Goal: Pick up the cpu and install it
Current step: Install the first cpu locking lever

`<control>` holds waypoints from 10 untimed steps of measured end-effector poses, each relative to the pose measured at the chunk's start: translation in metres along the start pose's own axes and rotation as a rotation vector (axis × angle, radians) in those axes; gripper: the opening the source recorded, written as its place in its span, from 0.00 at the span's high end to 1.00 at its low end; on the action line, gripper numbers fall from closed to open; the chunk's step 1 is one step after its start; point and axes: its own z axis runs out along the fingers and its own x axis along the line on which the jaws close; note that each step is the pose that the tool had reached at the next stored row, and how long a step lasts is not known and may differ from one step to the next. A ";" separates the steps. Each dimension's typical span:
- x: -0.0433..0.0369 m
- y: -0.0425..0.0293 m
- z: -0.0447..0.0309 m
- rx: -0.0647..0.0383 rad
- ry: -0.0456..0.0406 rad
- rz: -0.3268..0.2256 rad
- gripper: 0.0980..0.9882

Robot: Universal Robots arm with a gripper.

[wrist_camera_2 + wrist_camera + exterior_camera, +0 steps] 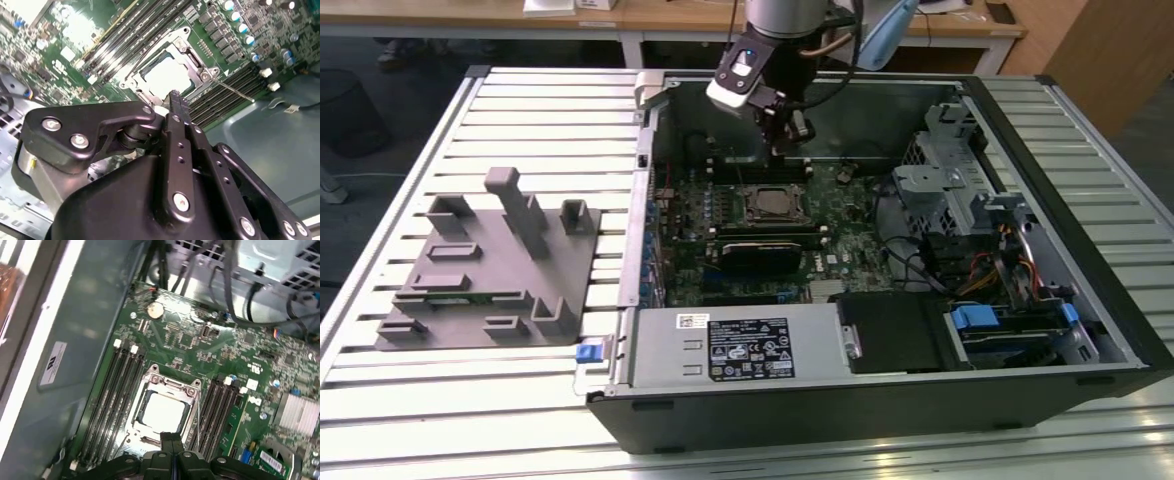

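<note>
Cpu (162, 412) seated in socket (172, 382); claw (172, 436) hovers above, pinched closed.

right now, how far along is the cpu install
Done: the cpu sits in the socket, silvery top showing. In hand: nothing; the gripper is shut and empty, hovering close over it. Left: I cannot tell whether the socket's frame is clamped; a thin lever beside it seems to stick out, so locking may remain.
</note>
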 end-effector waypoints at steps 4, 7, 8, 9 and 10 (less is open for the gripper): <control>0.0000 0.0000 0.0000 -0.002 0.0021 -0.058 0.99; 0.0000 0.0000 0.0001 -0.003 0.0034 -0.095 0.99; 0.0000 0.0000 0.0002 -0.003 0.0039 -0.107 0.99; 0.0000 0.0000 0.0002 -0.003 0.0043 -0.120 0.99; 0.0000 0.0000 0.0002 -0.004 0.0048 -0.133 0.99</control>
